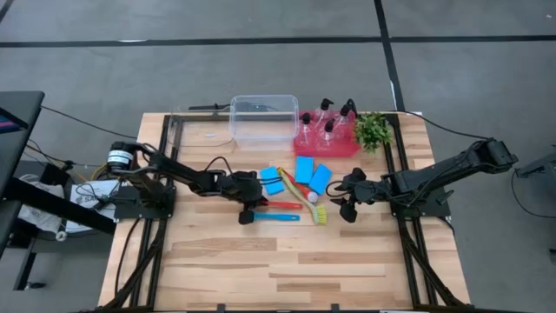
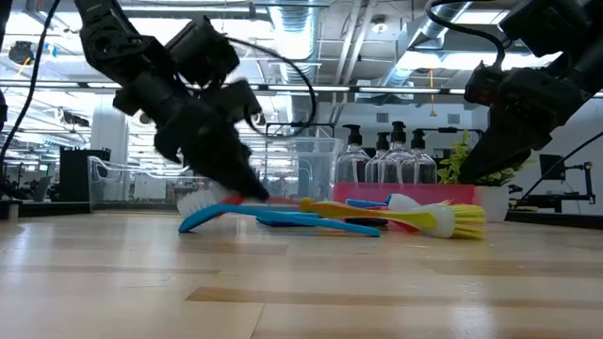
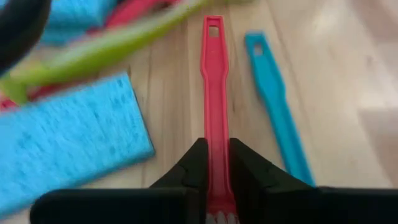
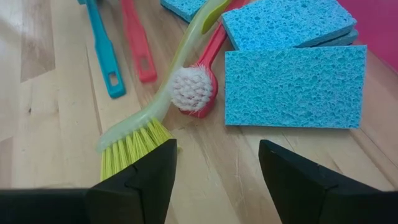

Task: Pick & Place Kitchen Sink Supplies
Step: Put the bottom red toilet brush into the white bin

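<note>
Bottles (image 1: 334,122) with black pump tops are seen standing in the red tray (image 1: 306,144) at twelve o'clock on the table (image 1: 261,269), with the clear plastic tub (image 1: 263,120) just beside the tray toward nine o'clock; nothing can be made out inside the tub. A leafy plant (image 1: 373,129) is set just beside the tray toward three o'clock.

At the table's centre three blue sponges (image 1: 303,169) are laid close together, and the brushes are laid apart from one another at their six o'clock side: a blue brush (image 1: 282,216), a red brush (image 1: 280,205) and a yellow-green brush (image 1: 318,211).

The left gripper (image 1: 247,209) is placed at nine o'clock of the pile. Only in the left wrist view is its grasp shown: the fingers (image 3: 194,171) are closed narrowly on the red brush handle near its bristle end.

The right gripper (image 1: 346,196) is held at three o'clock of the pile. In the right wrist view its fingers (image 4: 149,180) are spread wide and empty, with the yellow-green bristles just before them. A second red brush (image 4: 199,81) with a white round head, barely visible from above, is shown there touching a sponge.
</note>
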Controlling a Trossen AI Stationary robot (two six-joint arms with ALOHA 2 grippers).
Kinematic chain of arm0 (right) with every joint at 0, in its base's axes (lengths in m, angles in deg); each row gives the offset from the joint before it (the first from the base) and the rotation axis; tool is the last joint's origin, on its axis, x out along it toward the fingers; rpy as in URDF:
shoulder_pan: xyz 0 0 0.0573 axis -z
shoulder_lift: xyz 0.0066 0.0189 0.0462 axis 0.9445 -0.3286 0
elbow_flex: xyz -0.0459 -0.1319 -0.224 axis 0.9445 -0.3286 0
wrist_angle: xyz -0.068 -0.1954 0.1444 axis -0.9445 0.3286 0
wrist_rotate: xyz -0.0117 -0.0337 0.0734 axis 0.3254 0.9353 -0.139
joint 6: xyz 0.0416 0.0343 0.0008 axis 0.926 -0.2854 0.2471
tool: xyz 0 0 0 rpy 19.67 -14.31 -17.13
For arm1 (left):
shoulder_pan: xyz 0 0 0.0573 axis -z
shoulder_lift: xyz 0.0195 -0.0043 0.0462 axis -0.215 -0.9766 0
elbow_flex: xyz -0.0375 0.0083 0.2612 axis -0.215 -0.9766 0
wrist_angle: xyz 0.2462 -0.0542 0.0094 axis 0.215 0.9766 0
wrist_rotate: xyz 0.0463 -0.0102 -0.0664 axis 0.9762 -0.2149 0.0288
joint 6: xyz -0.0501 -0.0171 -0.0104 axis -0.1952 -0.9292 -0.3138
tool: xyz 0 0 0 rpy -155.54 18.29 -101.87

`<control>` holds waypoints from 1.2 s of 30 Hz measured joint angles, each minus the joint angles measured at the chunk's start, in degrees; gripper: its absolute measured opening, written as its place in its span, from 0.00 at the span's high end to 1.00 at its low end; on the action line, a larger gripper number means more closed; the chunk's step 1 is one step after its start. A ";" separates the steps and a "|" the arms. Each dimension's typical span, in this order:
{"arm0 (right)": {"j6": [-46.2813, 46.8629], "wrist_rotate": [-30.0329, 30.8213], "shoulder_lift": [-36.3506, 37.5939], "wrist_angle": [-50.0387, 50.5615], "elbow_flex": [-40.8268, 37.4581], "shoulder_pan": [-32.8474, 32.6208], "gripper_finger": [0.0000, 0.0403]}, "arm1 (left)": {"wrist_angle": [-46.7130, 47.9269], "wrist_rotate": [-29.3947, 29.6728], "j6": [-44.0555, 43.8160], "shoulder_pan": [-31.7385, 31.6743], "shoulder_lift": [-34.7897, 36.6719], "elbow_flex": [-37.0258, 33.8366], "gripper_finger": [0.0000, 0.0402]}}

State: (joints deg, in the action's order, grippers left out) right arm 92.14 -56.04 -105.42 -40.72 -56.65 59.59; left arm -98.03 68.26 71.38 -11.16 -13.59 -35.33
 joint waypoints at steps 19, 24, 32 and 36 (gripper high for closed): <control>-0.02 0.00 -0.01 0.04 0.00 0.00 0.45 | 4.99 0.97 1.20 -0.33 17.04 0.15 0.89; -0.02 0.00 -0.01 0.04 0.00 0.00 0.45 | 5.01 4.79 1.22 -1.61 23.09 0.20 0.89; -0.02 0.00 -0.01 0.00 0.00 0.00 0.45 | 4.97 11.46 1.59 -6.11 33.34 0.20 0.88; -0.02 0.00 -0.01 0.00 0.00 0.00 0.45 | 4.63 14.18 4.89 -8.65 37.15 0.20 0.89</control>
State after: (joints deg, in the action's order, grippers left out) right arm 92.12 -56.04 -105.43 -40.72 -56.65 59.59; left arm -93.40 82.44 76.27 -19.81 23.56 -35.14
